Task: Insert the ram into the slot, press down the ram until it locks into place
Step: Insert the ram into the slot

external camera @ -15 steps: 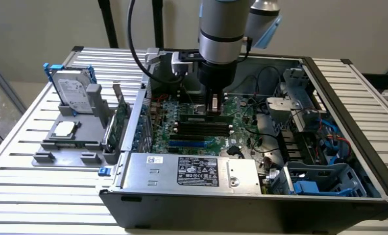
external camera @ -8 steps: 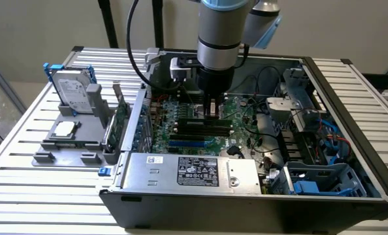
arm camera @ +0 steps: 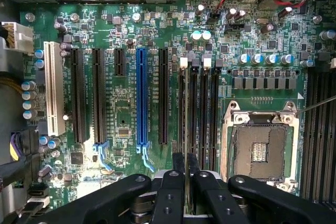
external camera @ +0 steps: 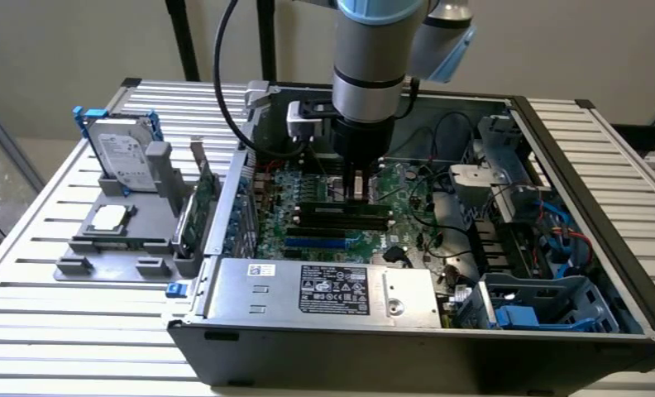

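Observation:
My gripper (external camera: 357, 190) reaches down into the open computer case, over the bank of long black memory slots (arm camera: 203, 108) with pale end latches. In the wrist view its two black fingers (arm camera: 178, 169) stand almost together right above the slots, with a very thin edge between them, the ram (arm camera: 186, 124) seen edge-on along one slot. In the exterior view a thin green strip, the ram (external camera: 327, 208), lies along the slots under the gripper. How deep it sits in the slot I cannot tell.
A blue slot (arm camera: 142, 98) and black expansion slots run parallel beside the memory slots. The processor socket (arm camera: 260, 148) lies on the other side. The power supply (external camera: 327, 289) takes up the left and middle of the case front. A fixture with a hard drive (external camera: 123, 157) and an upright green card (external camera: 201, 207) stands at the exterior view's left.

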Available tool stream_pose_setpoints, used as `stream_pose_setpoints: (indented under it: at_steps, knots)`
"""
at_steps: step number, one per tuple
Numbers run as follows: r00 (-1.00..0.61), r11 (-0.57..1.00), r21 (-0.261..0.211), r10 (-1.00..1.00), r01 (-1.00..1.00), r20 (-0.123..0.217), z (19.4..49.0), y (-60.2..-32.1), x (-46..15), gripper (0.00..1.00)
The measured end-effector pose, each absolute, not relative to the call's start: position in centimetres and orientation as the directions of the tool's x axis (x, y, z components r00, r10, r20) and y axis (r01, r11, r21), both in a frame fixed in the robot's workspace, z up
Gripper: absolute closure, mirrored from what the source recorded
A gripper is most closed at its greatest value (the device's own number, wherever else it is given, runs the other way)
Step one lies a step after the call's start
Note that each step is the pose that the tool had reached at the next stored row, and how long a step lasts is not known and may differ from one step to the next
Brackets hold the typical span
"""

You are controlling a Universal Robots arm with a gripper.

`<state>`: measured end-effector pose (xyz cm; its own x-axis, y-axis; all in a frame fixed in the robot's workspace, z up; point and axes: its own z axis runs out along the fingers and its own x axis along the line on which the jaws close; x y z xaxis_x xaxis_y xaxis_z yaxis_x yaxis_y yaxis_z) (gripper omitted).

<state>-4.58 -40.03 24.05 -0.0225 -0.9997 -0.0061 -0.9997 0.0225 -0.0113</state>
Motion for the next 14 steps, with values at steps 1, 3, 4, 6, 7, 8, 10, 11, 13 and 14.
stream_pose_setpoints:
  at_steps: [1,3,4,6,7,8,10,11,13,14]
  knots:
    - [-0.022,0.023,-0.011,-1.0,-1.0,-0.006,24.02,-40.03,-4.58,0.87]
    - [-0.022,0.023,-0.011,-1.0,-1.0,-0.006,23.95,-40.03,-4.58,0.87]
    - [-0.023,0.023,-0.011,-1.0,-1.0,-0.006,23.91,-40.03,-4.58,0.87]
    - [-0.023,0.023,-0.011,-1.0,-1.0,-0.006,23.82,-40.03,-4.58,0.87]
    - [-0.023,0.023,-0.011,-1.0,-1.0,-0.006,23.78,-40.03,-4.58,0.87]
    - [-0.023,0.023,-0.011,-1.0,-1.0,-0.005,23.78,-40.04,-4.59,0.87]
    - [-0.023,0.023,-0.011,-1.0,-1.0,-0.005,23.78,-40.03,-4.58,0.87]
    - [-0.023,0.023,-0.011,-1.0,-1.0,-0.005,23.77,-40.03,-4.58,0.87]
    - [-0.023,0.023,-0.011,-1.0,-1.0,-0.005,23.76,-40.03,-4.58,0.87]
    - [-0.023,0.023,-0.011,-1.0,-1.0,-0.005,23.71,-40.03,-4.58,0.87]
